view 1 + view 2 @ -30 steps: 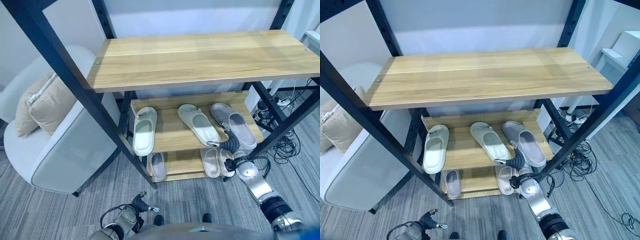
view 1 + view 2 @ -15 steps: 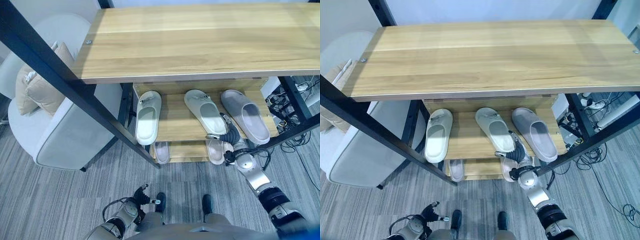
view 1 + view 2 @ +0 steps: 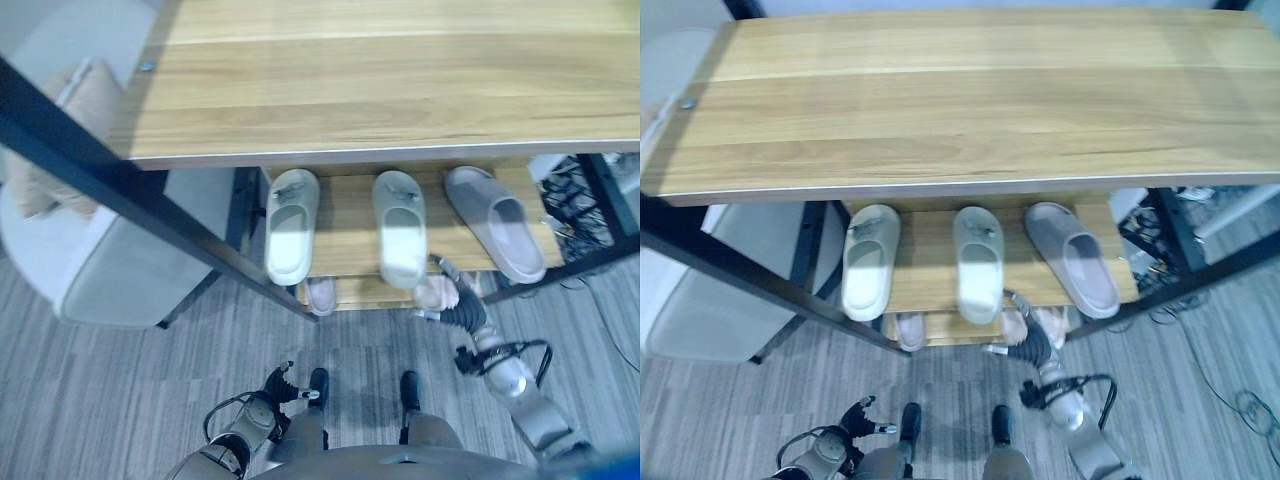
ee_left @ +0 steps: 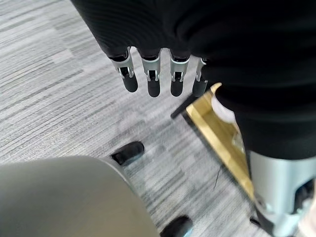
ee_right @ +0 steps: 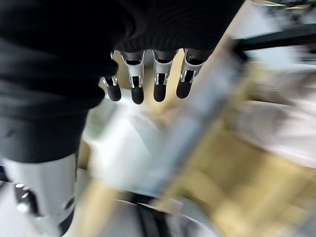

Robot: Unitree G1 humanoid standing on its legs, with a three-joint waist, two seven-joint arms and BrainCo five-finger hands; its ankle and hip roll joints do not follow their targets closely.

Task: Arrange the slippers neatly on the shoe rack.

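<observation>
A wooden shoe rack (image 3: 400, 80) with a black metal frame stands in front of the robot, and a pale armchair (image 3: 110, 270) sits to its left.

Three slippers lie on the middle shelf. A second ago the middle cream slipper (image 3: 401, 227) lay slanted, with its heel swung toward the right and the right hand (image 3: 455, 305) at that heel. Now it lies straight, toe to the back, parallel to the left cream slipper (image 3: 291, 225). My view has tipped downward too, but the slipper's angle against the shelf edge really has changed.

The right hand has drawn back off the shelf. It now hovers just below the front edge, near a pink slipper (image 3: 436, 292) on the lower shelf, with its fingers loose and extended and nothing in them. The left hand (image 3: 280, 385) hangs low over the grey carpet, also slack and empty.

So one slipper looks done. The grey slipper (image 3: 497, 235) at the right end is still skewed, its heel pointing out toward the rack's right post, so I would guess it comes next.

The cream pair is soft, chunky, open-backed and clean, with wide straps. The grey one has the same shape. A second pink slipper (image 3: 320, 295) peeks from the lower shelf, largely hidden beneath the shelf above.
</observation>
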